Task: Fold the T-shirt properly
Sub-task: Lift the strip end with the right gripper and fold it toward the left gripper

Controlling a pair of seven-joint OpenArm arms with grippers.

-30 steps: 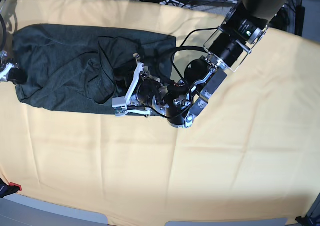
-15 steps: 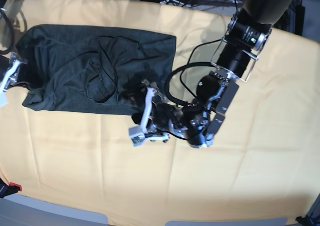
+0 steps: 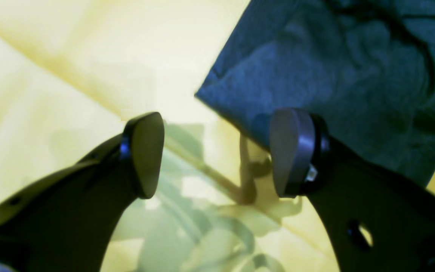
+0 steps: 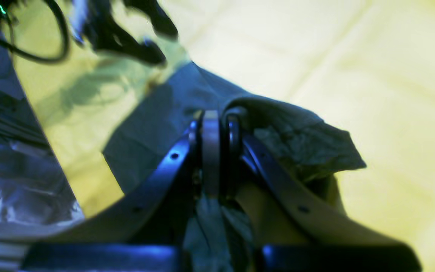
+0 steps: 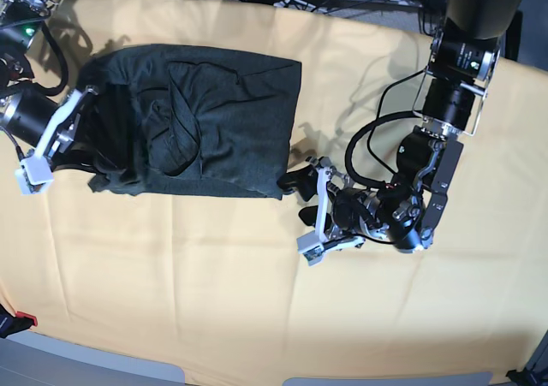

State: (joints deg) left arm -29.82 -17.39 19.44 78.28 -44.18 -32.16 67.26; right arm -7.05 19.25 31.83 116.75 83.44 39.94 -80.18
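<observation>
Both arms black, cylindrical segments, silver-white bracket plates near the wrists, looped black cables alongside. Left gripper point(image 5: 315, 208): black curved fingers point(image 3: 142, 155) with rounded flat dark pads, a slot hole in one finger. Right gripper point(image 4: 217, 151): black fingers with small screw holes, dark T-shirt cloth between them.

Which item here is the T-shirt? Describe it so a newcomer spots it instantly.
Start at the pale yellow cloth that covers the whole table, then look to its upper left part in the base view. The T-shirt is the large dark charcoal-green heap of wrinkled fabric lying there, the only dark cloth on the yellow.
</observation>
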